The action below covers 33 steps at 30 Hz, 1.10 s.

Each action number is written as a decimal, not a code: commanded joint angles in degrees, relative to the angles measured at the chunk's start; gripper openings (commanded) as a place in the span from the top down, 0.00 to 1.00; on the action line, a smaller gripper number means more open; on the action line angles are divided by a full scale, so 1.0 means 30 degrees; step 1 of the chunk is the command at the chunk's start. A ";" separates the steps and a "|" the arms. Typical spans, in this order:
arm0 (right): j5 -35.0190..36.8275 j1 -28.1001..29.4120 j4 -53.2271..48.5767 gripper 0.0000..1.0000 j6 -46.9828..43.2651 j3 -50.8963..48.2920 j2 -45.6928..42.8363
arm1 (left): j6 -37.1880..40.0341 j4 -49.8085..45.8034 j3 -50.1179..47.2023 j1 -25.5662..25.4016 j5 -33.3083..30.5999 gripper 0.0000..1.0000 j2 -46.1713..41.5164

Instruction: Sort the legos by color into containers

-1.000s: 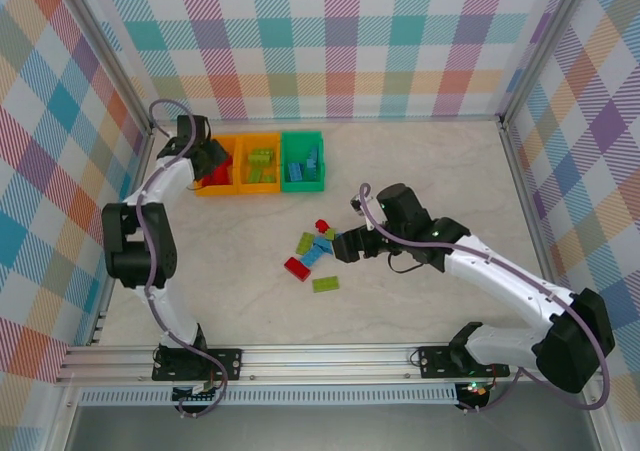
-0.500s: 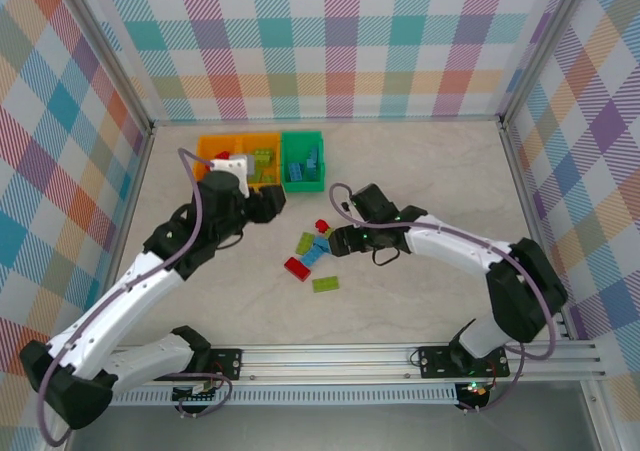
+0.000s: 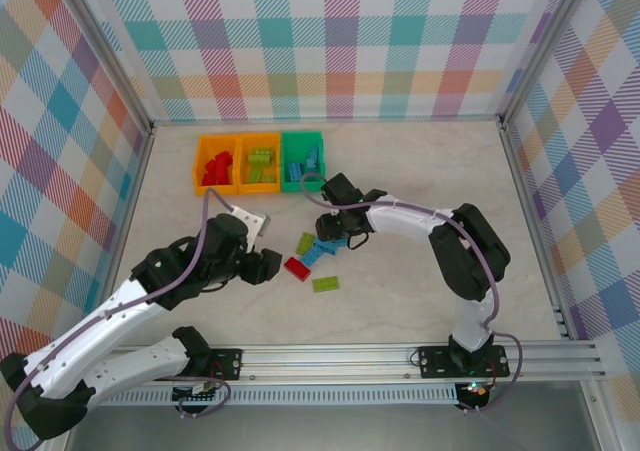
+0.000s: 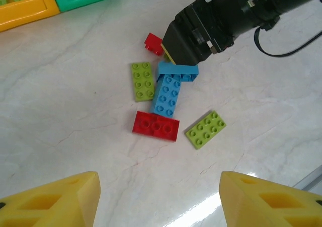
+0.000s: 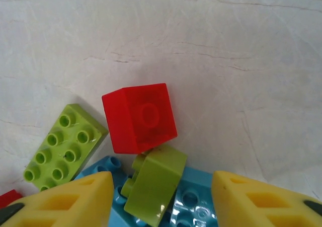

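Several legos lie in a pile mid-table: a red brick (image 4: 155,126), a lime plate (image 4: 206,130), a long blue brick (image 4: 167,94) and a second lime brick (image 4: 143,80). My left gripper (image 4: 158,207) hovers open just short of the red brick, with nothing between its fingers; from above the left gripper (image 3: 270,266) sits left of the pile. My right gripper (image 5: 162,179) is open and straddles a small lime brick (image 5: 153,184) that lies tilted on a blue brick (image 5: 193,197), beside a red cube (image 5: 140,117). Gaps show on both sides of the lime brick.
The containers stand in a row at the back left: an orange bin (image 3: 200,166) with red bricks, an orange bin (image 3: 243,161) with lime bricks, and a green bin (image 3: 302,185) with blue ones. The right arm (image 3: 420,216) arches over the table's middle. Metal rails edge the workspace.
The left arm swung from the bins forward to the left of the pile. The right gripper came down onto the pile, and its fingers narrowed around the small lime brick.
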 commanded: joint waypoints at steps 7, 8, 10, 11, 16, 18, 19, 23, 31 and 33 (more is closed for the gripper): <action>0.0741 0.0738 -0.2067 0.57 -0.0390 0.1847 0.1725 | 0.0986 -0.0868 -0.0597 -0.0228 -0.1202 0.22 -0.0876; 0.0694 0.0738 -0.2034 0.61 -0.0356 0.1804 0.1726 | 0.0957 -0.0898 -0.0592 -0.0216 -0.1253 0.20 -0.0872; 0.0808 0.0738 -0.2033 0.65 -0.0231 0.1716 0.1726 | 0.0927 -0.0980 -0.0619 -0.0210 -0.1368 0.16 -0.0899; 0.0878 0.0738 -0.2073 0.66 -0.0210 0.1714 0.1700 | 0.0899 -0.1013 -0.0643 -0.0222 -0.1416 0.13 -0.0923; 0.1583 0.0738 -0.2491 0.69 -0.0284 0.1756 0.1441 | 0.0898 -0.1222 -0.0685 -0.0223 -0.1578 0.05 -0.1387; 0.1687 0.0737 -0.2469 0.72 -0.0399 0.1727 0.1254 | 0.0977 -0.1222 -0.0749 -0.0222 -0.1534 0.03 -0.1722; 0.1718 0.0729 -0.2491 0.74 -0.0412 0.1688 0.1047 | 0.1017 -0.1222 -0.0772 -0.0207 -0.1554 0.02 -0.1925; 0.1281 0.0738 -0.1670 0.79 -0.0253 0.1144 -0.0451 | 0.1030 -0.1007 -0.0963 -0.0225 -0.1926 0.01 -0.2759; 0.0475 0.0745 0.0986 0.87 -0.0842 0.1985 -0.3097 | 0.0912 -0.0980 -0.1126 -0.0216 -0.2715 0.00 -0.3612; -0.0106 0.0767 0.1747 0.87 -0.1139 0.2966 -0.2775 | 0.0841 -0.0987 -0.1143 -0.0216 -0.2934 0.00 -0.3655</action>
